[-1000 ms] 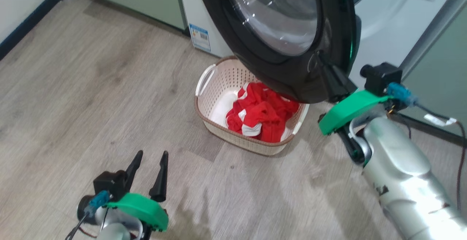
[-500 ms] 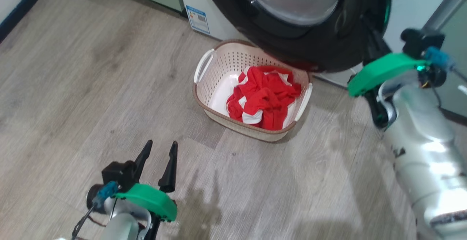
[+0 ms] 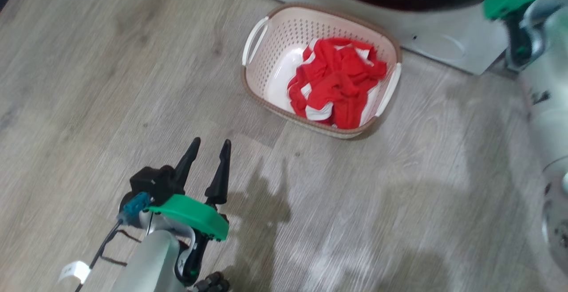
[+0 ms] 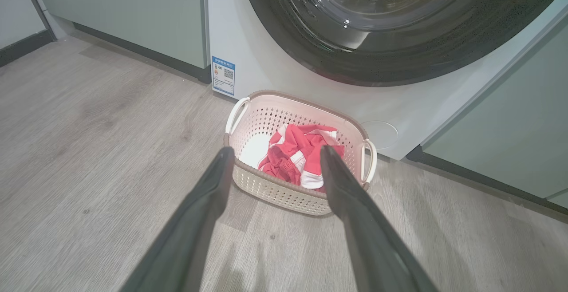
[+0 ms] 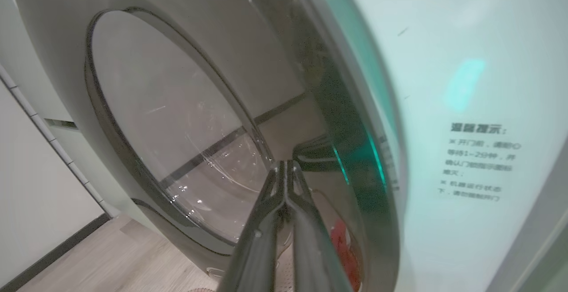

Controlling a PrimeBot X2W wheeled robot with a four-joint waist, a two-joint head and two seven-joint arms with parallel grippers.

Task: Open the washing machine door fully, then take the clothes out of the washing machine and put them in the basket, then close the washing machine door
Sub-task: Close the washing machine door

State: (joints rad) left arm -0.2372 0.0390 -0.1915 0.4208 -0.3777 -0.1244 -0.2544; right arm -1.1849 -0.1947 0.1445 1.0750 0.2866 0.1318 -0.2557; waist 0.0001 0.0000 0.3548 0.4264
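The left end effector (image 3: pixel 212 142) hangs low over the wooden floor (image 3: pixel 111 83) with its two dark fingers spread to a moderate gap and nothing between them. Straight ahead of its fingertips, a short way off, stands the basket (image 3: pixel 284 34), cream and perforated with a brown rim and white side handles. A crumpled red-and-white garment (image 3: pixel 339 83) lies inside it, heaped toward the side farther from this end effector's left finger. In the left wrist view the same basket (image 4: pixel 275 192) is framed between the two fingers of the left end effector (image 4: pixel 277 150), and the garment (image 4: pixel 295 152) lies within it. Just beyond the basket rises the white washing machine (image 4: pixel 266 61), with a blue label sticker (image 4: pixel 223 75) at its lower corner and a round service cap (image 4: pixel 380 133) low on its front. The washing machine door (image 4: pixel 390 65) is above the basket. The right end effector (image 5: pixel 284 163) has its fingers pressed together with nothing gripped. Its tips lie right at the washing machine door (image 5: pixel 350 119), beside the clear glass bowl (image 5: pixel 177 119). Whether they touch the glossy rim cannot be told.
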